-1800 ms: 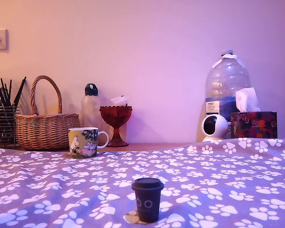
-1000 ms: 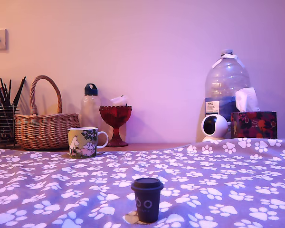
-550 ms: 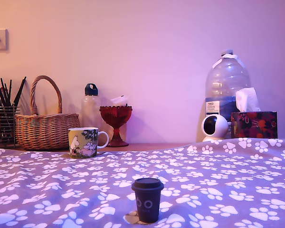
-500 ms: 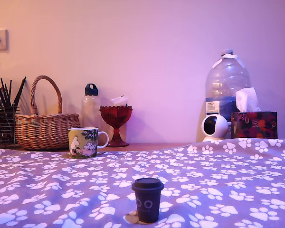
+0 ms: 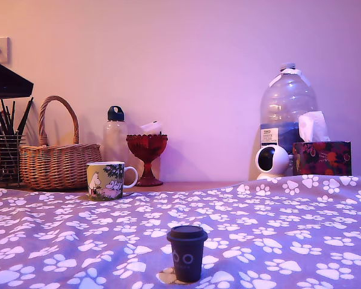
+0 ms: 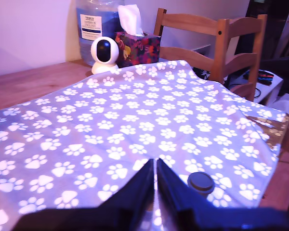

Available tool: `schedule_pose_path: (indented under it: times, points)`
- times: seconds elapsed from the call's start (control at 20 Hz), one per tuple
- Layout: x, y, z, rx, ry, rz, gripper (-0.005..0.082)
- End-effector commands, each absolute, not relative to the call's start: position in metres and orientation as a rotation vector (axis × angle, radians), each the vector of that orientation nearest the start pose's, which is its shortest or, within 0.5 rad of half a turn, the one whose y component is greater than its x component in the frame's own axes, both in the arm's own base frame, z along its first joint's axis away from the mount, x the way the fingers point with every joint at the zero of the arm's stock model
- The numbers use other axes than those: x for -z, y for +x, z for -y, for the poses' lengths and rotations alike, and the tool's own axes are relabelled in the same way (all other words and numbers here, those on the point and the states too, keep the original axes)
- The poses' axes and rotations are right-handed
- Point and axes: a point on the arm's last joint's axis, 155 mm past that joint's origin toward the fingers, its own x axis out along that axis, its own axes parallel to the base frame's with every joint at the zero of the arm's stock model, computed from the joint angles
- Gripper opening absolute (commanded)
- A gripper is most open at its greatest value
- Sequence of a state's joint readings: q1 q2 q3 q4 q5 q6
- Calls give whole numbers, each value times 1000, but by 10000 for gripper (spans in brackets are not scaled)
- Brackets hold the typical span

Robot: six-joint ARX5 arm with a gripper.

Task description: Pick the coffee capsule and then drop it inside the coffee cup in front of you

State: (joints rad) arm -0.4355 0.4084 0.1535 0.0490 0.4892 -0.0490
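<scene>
Item: coffee capsule (image 5: 186, 253). Small, dark, tapered, with a rimmed lid-like top and pale rings on its side. It stands upright on the paw-print cloth (image 5: 277, 229), near the front edge in the exterior view and clear of everything else. In the wrist view only its round top (image 6: 201, 182) shows, just beside the gripper's tips.

Item: coffee cup (image 5: 106, 180). Illustrated mug with a white handle pointing to the exterior view's right, upright at the far edge of the cloth, well apart from the capsule. A wicker basket (image 5: 58, 158) stands close behind it on the exterior view's left and a red goblet (image 5: 147, 153) on its right.

Item: gripper (image 6: 155, 166). The two dark fingers meet at their tips with only a hairline between them, and nothing is held. In the exterior view a dark wedge, probably part of the arm, enters at the upper left edge.

Handling, as judged: the capsule looks light, rigid and smooth-sided, and easily toppled by a nudge. The taper could let it slip downward out of a loose pinch. The best hold seems to be across the upper body just under the rim, where the lip would stop it sliding. The fingers must part first.
</scene>
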Motion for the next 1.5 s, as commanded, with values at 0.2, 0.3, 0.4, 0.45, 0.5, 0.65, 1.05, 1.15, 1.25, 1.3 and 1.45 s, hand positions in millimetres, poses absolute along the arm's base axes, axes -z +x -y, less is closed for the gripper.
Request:
schedule_pose_path:
  times: [0.2, 0.3, 0.4, 0.45, 0.5, 0.65, 1.05, 1.15, 1.25, 1.3, 1.45]
  points:
    - [-153, 191, 202, 953, -49, -261, 386]
    - [-146, 190, 208, 971, -27, -280, 507]
    - [-137, 191, 211, 974, 9, -300, 501]
    - [-134, 191, 212, 976, 31, -300, 501]
    - [-133, 192, 213, 980, 50, -294, 501]
    - [-126, 197, 213, 967, 75, -304, 503]
    - [-89, 201, 216, 973, 127, -420, 503]
    - [-86, 203, 219, 988, 147, -413, 501]
    - [-84, 209, 218, 955, 161, -408, 501]
    - [-82, 209, 219, 969, 192, -399, 500]
    - [-82, 211, 222, 976, 210, -380, 501]
